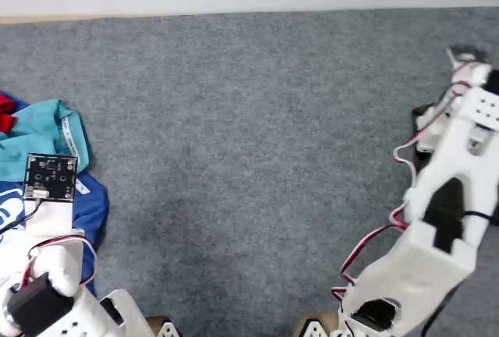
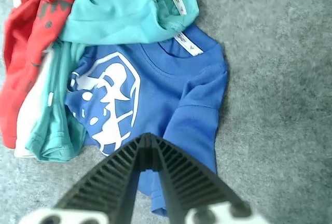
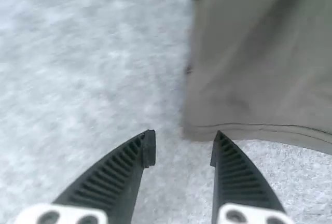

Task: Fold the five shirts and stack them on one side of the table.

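Several bunched shirts [image 2: 119, 22] (red, teal, blue) lie at the edge by the left arm; wide grey table [image 1: 249, 118] spreads between the arms. Left gripper [image 2: 148, 140] is pinched closed over the blue shirt [image 2: 176, 79]; right gripper [image 3: 181, 149] gapes beside a brown shirt [image 3: 259, 68], right at its hem.

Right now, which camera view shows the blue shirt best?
The left wrist view. There the blue shirt lies spread, with its white print, collar and one sleeve plain to see. The high view gives just a strip of it at the left edge, partly under the left arm. The right wrist view faces a khaki shirt instead.
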Available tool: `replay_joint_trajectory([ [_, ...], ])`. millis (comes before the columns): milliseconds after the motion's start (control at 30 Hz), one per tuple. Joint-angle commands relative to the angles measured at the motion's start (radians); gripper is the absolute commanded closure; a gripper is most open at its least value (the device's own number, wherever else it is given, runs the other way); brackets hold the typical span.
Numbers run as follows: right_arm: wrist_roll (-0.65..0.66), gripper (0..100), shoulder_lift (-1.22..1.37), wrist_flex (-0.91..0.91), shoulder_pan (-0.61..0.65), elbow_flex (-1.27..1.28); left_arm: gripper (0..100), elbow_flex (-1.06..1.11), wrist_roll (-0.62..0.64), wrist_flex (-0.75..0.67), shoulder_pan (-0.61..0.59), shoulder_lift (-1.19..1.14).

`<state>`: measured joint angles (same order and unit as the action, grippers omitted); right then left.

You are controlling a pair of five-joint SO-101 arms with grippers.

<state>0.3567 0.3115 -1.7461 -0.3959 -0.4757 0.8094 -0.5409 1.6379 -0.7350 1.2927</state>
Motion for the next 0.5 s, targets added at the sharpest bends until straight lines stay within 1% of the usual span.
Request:
replay_joint_trajectory([
  [0,-0.012,81.2,-0.157,-0.048,0.054,-0.026,100,-0.071,-0.009,0.034,-0.005,-0.006],
  [67,-0.037,81.2,-0.229,-0.048,0.054,0.015,100,-0.087,-0.009,0.034,-0.005,-0.025],
  [167,-0.048,81.2,-0.338,-0.047,0.054,0.121,100,-0.131,-0.009,0.029,-0.005,-0.121],
  [333,-0.044,81.2,-0.506,-0.044,0.053,0.344,99,-0.332,-0.006,-0.006,-0.005,-0.411],
  [467,-0.044,81.2,-0.621,-0.042,0.053,0.494,98,-0.521,-0.006,0.017,-0.006,-0.678],
])
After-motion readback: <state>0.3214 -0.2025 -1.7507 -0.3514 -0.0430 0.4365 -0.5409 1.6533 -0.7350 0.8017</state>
